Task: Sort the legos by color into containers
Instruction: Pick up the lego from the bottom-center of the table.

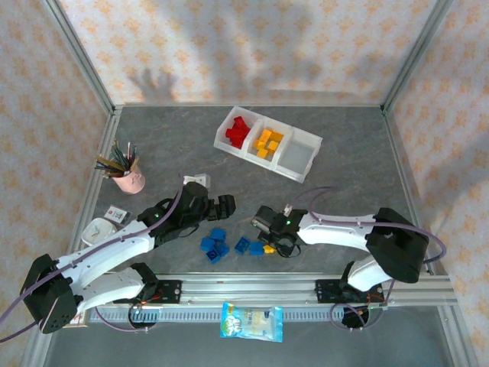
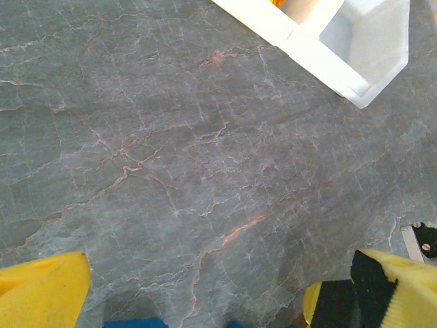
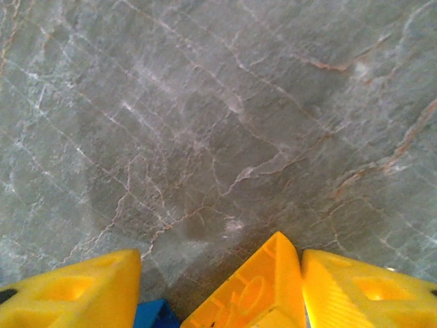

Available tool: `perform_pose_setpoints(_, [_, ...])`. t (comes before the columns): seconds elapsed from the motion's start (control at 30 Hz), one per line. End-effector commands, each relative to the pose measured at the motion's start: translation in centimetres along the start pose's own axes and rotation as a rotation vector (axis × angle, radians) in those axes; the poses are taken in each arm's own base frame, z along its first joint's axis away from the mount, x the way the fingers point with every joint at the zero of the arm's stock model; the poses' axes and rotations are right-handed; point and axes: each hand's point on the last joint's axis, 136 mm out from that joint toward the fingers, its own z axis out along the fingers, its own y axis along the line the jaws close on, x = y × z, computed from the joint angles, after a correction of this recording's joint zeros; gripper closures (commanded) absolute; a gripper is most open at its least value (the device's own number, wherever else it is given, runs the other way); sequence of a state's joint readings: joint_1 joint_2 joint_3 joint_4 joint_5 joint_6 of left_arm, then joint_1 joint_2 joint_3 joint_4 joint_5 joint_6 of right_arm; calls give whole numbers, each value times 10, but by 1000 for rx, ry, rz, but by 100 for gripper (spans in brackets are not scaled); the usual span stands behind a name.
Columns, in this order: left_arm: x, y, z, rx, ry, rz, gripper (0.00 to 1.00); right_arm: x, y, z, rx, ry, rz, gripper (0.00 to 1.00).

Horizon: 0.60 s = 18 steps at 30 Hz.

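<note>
Right hand (image 3: 218, 258), half-closed, straddles a yellow brick (image 3: 259, 290); closing now could also catch the neighbouring blue brick (image 3: 156, 316). Left hand (image 2: 218, 263) gapes wide.

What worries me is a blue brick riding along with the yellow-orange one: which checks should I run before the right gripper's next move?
1. Yellow-orange brick sits between the right gripper's fingers: ok.
2. Both fingers bear on it: not ok; there is a gap at one finger.
3. Blue brick out of the jaws: not ok; it lies in that gap.
4. Middle compartment holds the sorted yellow-orange bricks, with room: ok.
5. Left gripper open, gripping nothing: ok.
</note>
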<state>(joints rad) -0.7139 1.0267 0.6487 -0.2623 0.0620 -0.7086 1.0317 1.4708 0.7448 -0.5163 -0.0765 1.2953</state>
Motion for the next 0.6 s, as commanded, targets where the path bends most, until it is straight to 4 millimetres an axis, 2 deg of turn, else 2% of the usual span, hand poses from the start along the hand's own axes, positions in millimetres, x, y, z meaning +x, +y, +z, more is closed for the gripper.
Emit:
perform_pose_setpoints(0.0, [1,6,-3,-21,-11,17,1,-4,6,4,3,-30,10,42])
perform_pose_setpoints(0.3, [-2,7,-5,-33,-21,25,1,-11,4,8,45,-67,-26,64])
perform_pose_setpoints(0.47, [-2,9,-5,-42,-24,22,1,-18,8,4,47,-87,-44,78])
perform_pose_setpoints(0.57, [-4,8,-6,-43,-32,18,1,-27,13,-3,47,-114,-60,82])
